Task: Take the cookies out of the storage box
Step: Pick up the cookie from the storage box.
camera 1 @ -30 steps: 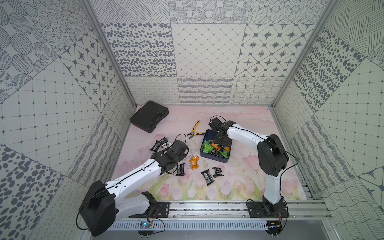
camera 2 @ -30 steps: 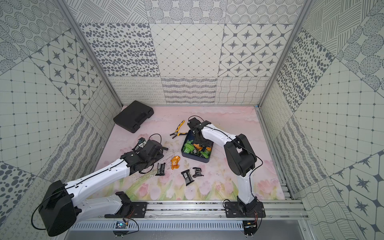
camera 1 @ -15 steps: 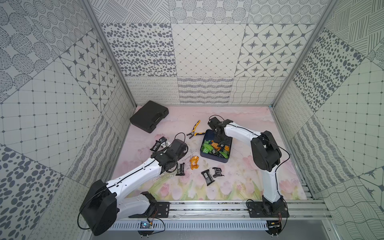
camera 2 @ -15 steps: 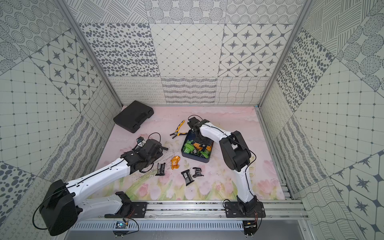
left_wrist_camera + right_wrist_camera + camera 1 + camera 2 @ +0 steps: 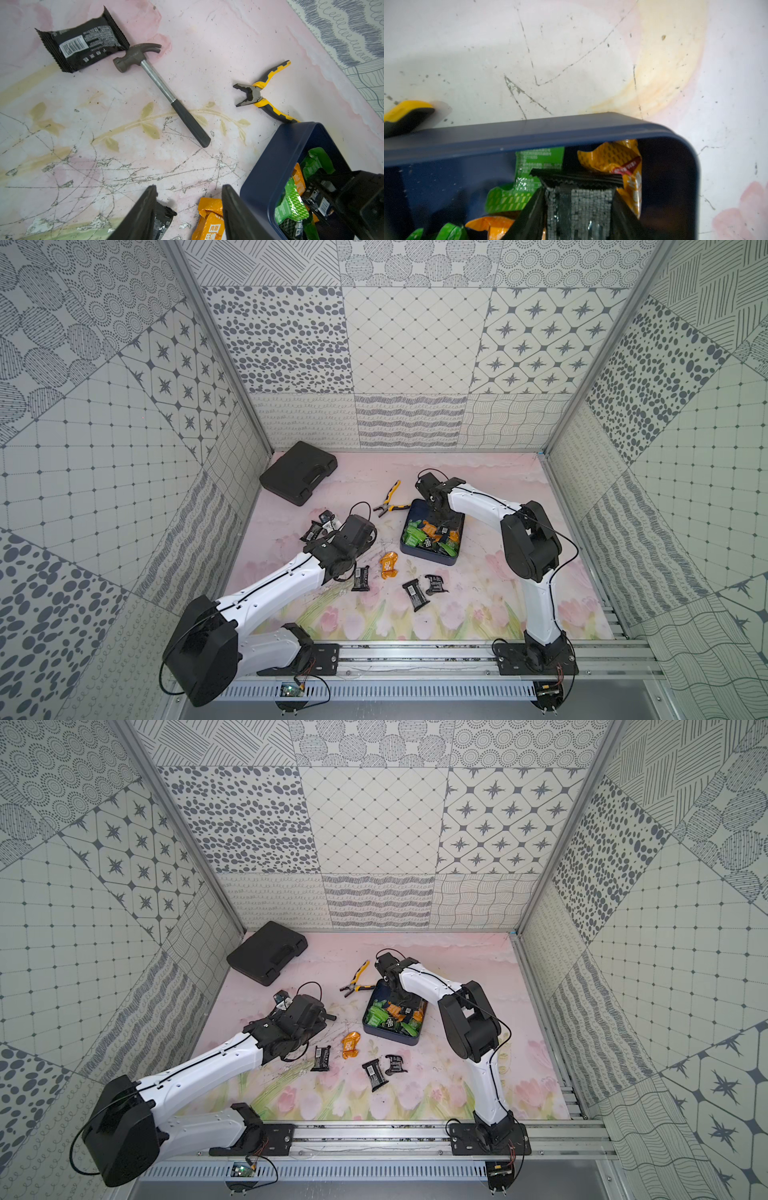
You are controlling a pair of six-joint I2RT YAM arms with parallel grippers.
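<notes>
Bottom centre, right wrist view: right hand point(image 5: 578, 193) pinches a black cookie packet point(image 5: 579, 207) in the storage box point(image 5: 529, 133). Light, slippery foil, likely; hold mid-body; left hand point(image 5: 189, 187) spread, empty.

A claw hammer point(image 5: 158, 87) with steel shaft and black grip lies flat on the scratched floral mat point(image 5: 83, 145) ahead of the left jaws; yellow-and-black pliers point(image 5: 259, 95), nose open and handles spread, lie farther ahead. One pliers handle tip shows ahead of the right jaws, off to one side. A closed black case point(image 5: 298, 477) lies well apart from both pairs of jaws, beside the patterned walls point(image 5: 415, 344).
</notes>
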